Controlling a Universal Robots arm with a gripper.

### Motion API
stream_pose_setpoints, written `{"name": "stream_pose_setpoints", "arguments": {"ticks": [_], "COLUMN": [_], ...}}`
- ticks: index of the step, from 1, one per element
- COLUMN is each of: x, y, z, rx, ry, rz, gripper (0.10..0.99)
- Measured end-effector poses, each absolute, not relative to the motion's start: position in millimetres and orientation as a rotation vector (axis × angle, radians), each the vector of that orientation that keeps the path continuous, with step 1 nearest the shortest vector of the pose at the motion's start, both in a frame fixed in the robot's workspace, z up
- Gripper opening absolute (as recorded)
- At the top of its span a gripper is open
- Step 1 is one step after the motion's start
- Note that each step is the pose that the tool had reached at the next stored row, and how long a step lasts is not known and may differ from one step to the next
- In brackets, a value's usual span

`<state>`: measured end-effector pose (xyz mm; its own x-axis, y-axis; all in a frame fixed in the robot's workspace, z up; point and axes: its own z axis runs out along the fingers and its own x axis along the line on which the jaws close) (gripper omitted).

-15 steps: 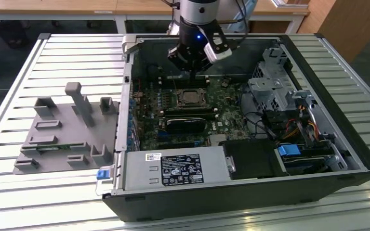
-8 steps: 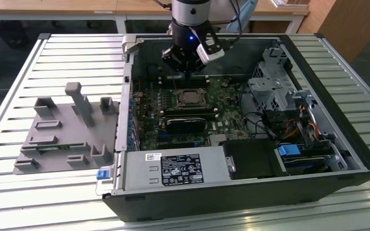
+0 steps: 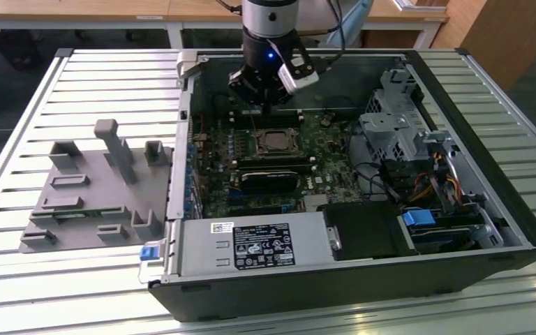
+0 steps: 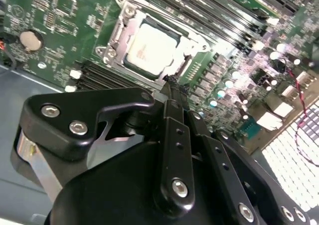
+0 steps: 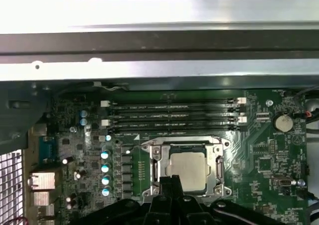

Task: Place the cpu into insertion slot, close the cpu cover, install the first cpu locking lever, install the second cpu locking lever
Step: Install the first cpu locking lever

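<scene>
The cpu is a small flat square with a pale silver-grey top. It lies level in the insertion slot, whose dark edge shows as a thin band along one side of the chip. The cpu cover, a thin silver metal frame with a cut-out centre, lies flat around the chip on the green circuit board.

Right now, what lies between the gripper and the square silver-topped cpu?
Only the rim of the thin silver cpu cover around the cpu; the second wrist view shows the gripper right at it.
</scene>
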<state>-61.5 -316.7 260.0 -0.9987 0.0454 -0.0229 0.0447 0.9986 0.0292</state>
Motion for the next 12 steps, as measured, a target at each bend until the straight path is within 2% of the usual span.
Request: {"name": "stream_pose_setpoints", "arguments": {"ticks": [12], "x": [-86], "y": [-311], "z": [257], "rx": [0.070], "ry": [3.116], "rz": [0.045], "gripper": [0.106]}}
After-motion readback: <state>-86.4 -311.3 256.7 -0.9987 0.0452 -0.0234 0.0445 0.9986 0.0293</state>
